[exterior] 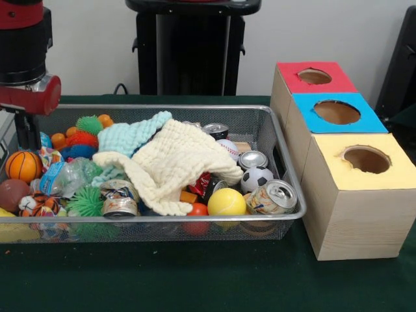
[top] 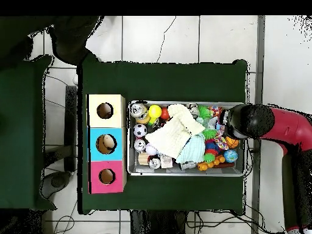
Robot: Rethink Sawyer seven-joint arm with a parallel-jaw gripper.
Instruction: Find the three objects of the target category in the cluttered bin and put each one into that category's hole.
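Observation:
A wire mesh bin (exterior: 162, 218) (top: 186, 173) holds a jumble of balls, drink cans and cloths. A cream cloth (exterior: 182, 162) (top: 170, 137) and a teal cloth (exterior: 130, 135) (top: 194, 149) cover the middle. On the right lie a yellow ball (exterior: 226, 202), a soccer ball (exterior: 256, 178), a baseball (exterior: 227, 149) and a can (exterior: 273, 197). A basketball (exterior: 23, 165), a plastic bottle (exterior: 68, 177) and green spiky balls (exterior: 86, 201) lie on the left. My gripper (exterior: 27, 133) hangs over the bin's left end, near the basketball. The arm's head (top: 251, 120) hides it from above.
Three wooden boxes with round holes stand in a row beside the bin: red-topped (exterior: 292, 81) (top: 119, 177), blue-topped (exterior: 370, 120) (top: 119, 143) and yellow-topped (exterior: 364, 188) (top: 119, 119). Something pale shows inside the blue box's hole (top: 106, 144). A green cloth covers the table (exterior: 195, 279).

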